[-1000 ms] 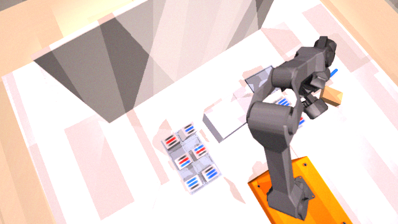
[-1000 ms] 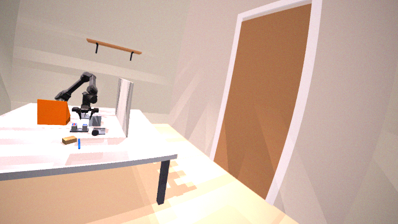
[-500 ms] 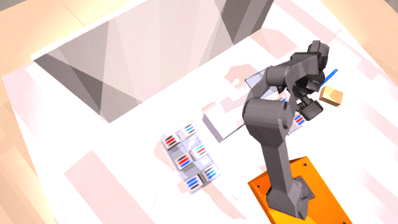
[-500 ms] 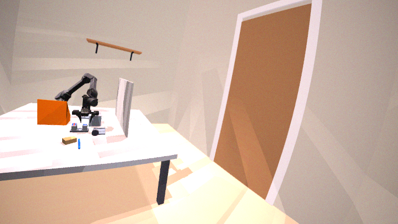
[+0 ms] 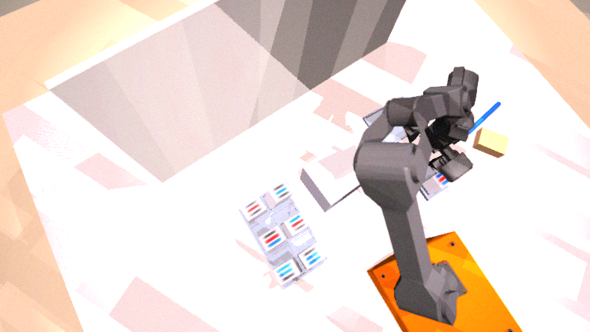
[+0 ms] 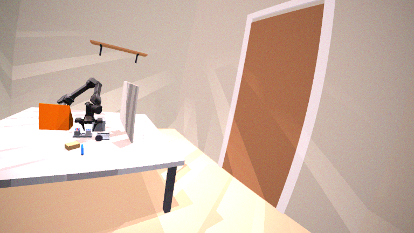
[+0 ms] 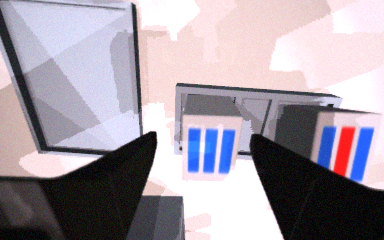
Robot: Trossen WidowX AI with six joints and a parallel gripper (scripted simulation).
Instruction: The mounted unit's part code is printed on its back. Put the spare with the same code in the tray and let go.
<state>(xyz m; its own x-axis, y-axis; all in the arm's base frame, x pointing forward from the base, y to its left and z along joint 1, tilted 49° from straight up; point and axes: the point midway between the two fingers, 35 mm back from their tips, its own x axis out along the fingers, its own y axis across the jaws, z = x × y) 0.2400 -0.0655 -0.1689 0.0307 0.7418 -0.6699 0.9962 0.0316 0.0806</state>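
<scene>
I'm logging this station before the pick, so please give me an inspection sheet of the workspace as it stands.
Surface: white table, patched with pinkish light.
Job's things: grey tray, nothing in it; two-slot holder with a blue-blue-blue spare and a blue-red-blue spare; six-slot rack of striped spares; tall panel standing upright on the table.
Clutter: tan block, blue stick, dark cylinder.
Grippers: gripper part open, holding nothing, above the blue-blue-blue spare.
Cables: nothing seen.
Surroundings: orange base, wall shelf, brown door.
</scene>
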